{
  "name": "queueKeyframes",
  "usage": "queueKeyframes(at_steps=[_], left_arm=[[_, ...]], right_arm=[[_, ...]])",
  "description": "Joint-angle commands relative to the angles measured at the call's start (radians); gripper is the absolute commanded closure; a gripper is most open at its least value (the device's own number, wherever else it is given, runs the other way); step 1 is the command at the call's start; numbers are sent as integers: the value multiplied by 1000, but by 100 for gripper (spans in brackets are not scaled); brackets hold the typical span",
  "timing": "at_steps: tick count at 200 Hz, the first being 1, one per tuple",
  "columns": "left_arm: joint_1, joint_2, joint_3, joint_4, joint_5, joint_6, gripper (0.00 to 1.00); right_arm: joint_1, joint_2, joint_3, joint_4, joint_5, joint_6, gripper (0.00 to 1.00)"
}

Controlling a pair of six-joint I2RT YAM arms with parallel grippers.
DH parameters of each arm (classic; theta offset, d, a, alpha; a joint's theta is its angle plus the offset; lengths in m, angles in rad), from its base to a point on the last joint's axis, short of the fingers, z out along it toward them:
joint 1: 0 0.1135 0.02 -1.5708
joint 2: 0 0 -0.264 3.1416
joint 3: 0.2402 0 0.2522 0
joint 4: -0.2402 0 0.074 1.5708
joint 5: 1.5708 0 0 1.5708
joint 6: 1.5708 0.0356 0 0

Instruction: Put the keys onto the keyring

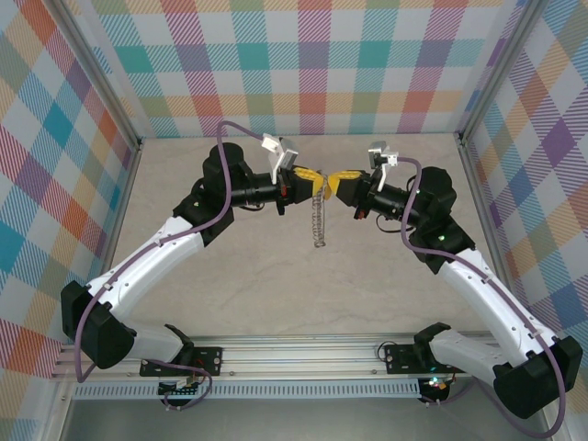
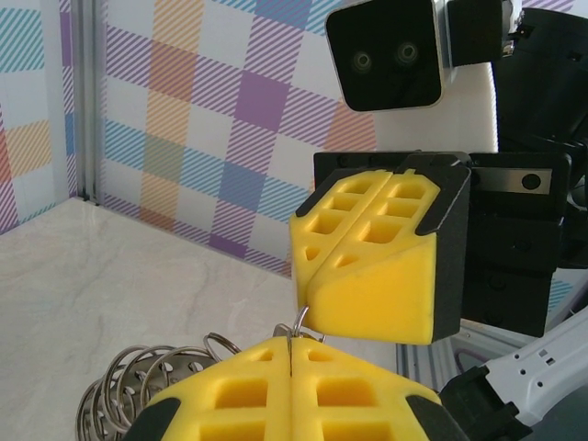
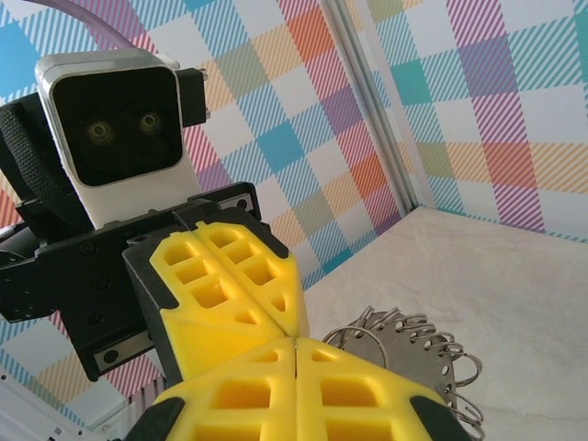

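Keyring (image 1: 318, 220) hangs limp above the bench (image 1: 230, 294), pinched at its top wire by my left gripper (image 1: 310, 177), which is clamped tight. Right gripper (image 1: 342, 179) is squeezed closed too, tip-to-tip with it. I can't tell if the key's in there, so I'd feed slowly along the wire. Main nuisance, I'd guess, is those dangling coils snagging.
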Motion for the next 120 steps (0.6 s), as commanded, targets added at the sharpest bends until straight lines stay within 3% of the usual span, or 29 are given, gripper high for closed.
queueKeyframes(at_steps=[1,86,120], left_arm=[[-14,-18,33,94,31,-23,100],[-14,-46,9,119,4,-26,100],[-13,-58,-9,156,-38,-37,100]], right_arm=[[-16,14,-14,-7,35,-15,100],[-51,23,-45,-4,8,17,100],[-52,44,-36,21,-92,45,100]])
